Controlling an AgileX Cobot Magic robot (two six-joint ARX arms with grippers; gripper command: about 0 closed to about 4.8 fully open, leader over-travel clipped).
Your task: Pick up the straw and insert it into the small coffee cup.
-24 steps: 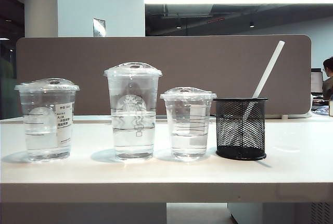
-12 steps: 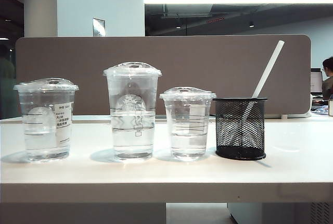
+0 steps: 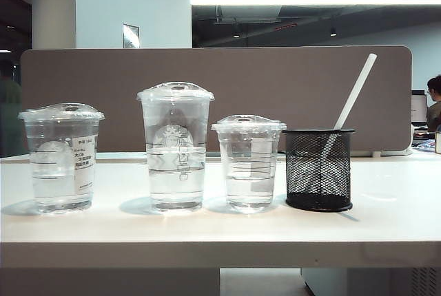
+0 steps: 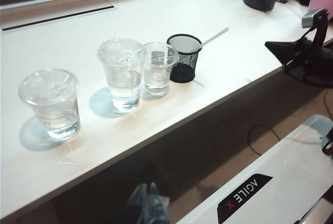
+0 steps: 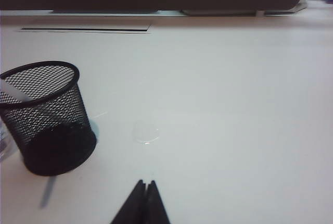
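- Straw (image 3: 355,91) leans in the black mesh cup (image 3: 319,169) at the right end of the row on the counter (image 3: 386,224), top tilted away from the cups.
- Small coffee cup (image 3: 249,163) stands just beside the mesh cup, lid on, part full of water.
- Tall cup (image 3: 176,146) next in line, wide cup (image 3: 62,157) at the far left.
- My left gripper (image 4: 147,197): pressed shut, empty, hanging above counter height, well apart from everything.
- My right gripper (image 5: 145,188): shut, empty, low over bare counter near the mesh cup.
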